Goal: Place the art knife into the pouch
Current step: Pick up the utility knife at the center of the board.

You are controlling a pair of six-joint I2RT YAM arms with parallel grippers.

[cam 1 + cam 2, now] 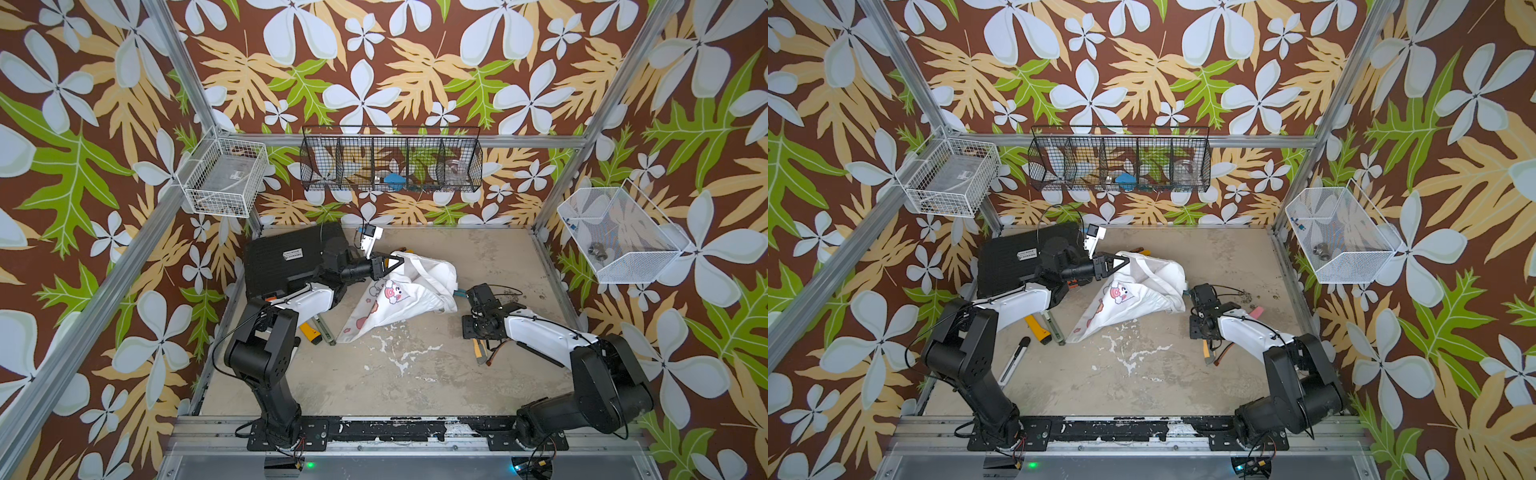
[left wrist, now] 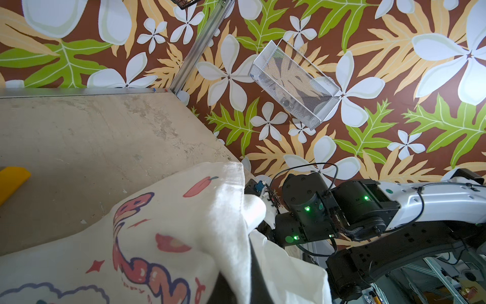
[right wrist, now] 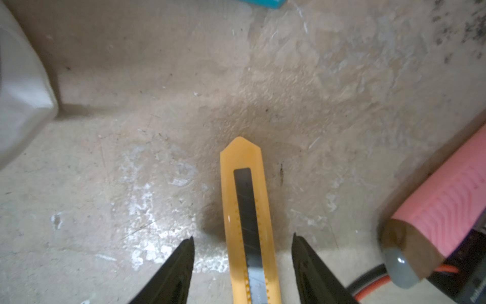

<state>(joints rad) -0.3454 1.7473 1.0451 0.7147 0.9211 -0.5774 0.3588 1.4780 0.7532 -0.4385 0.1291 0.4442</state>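
Orange art knife [image 3: 247,210] flat on the table [image 1: 415,374], right gripper [image 3: 243,236] straddling it.

In the right wrist view the black jaws stand wide on either side of the knife, with a gap to each. In both top views the knife [image 1: 481,351] lies right of centre, under the right wrist. The pouch [image 1: 411,291] sits crumpled mid-frame, left of the knife and apart from it. The left gripper [image 1: 392,262] is closed and seems to pinch its raised rim, tips hidden by cloth. A pink-handled tool [image 3: 441,200] lies near the knife. A black tool case [image 1: 282,257] sits upper left.
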